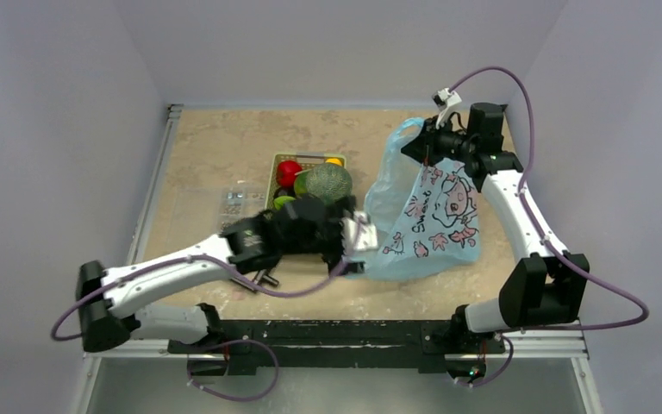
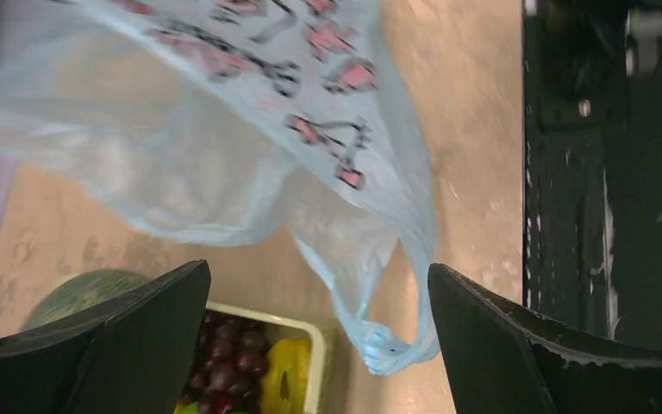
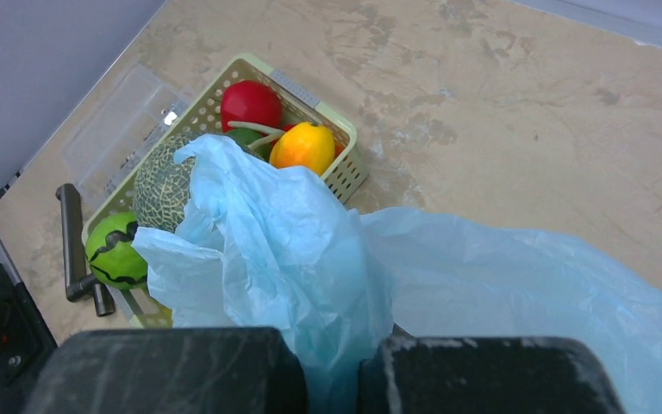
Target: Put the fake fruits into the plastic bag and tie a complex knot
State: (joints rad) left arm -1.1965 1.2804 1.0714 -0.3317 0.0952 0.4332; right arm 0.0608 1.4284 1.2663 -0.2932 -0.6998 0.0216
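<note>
The light-blue plastic bag (image 1: 435, 220) hangs upright at right of centre, printed with pink figures. My right gripper (image 1: 412, 148) is shut on its bunched top edge; in the right wrist view the film is pinched between the jaws of this gripper (image 3: 332, 349). My left gripper (image 1: 362, 246) sits at the bag's lower left, open. One handle loop (image 2: 392, 345) dangles between its fingers (image 2: 151, 332), touching neither. The fake fruits lie in the green basket (image 3: 345, 177): red apple (image 3: 250, 103), orange (image 3: 306, 147), melon (image 3: 162, 185), a green piece (image 3: 114, 250), grapes (image 2: 222, 362) and banana (image 2: 286, 375).
A clear plastic compartment box (image 1: 233, 203) lies left of the basket. A dark cylindrical tool (image 3: 71, 237) rests on the table beside the basket's near corner. The black mounting rail (image 2: 603, 172) runs along the table's near edge.
</note>
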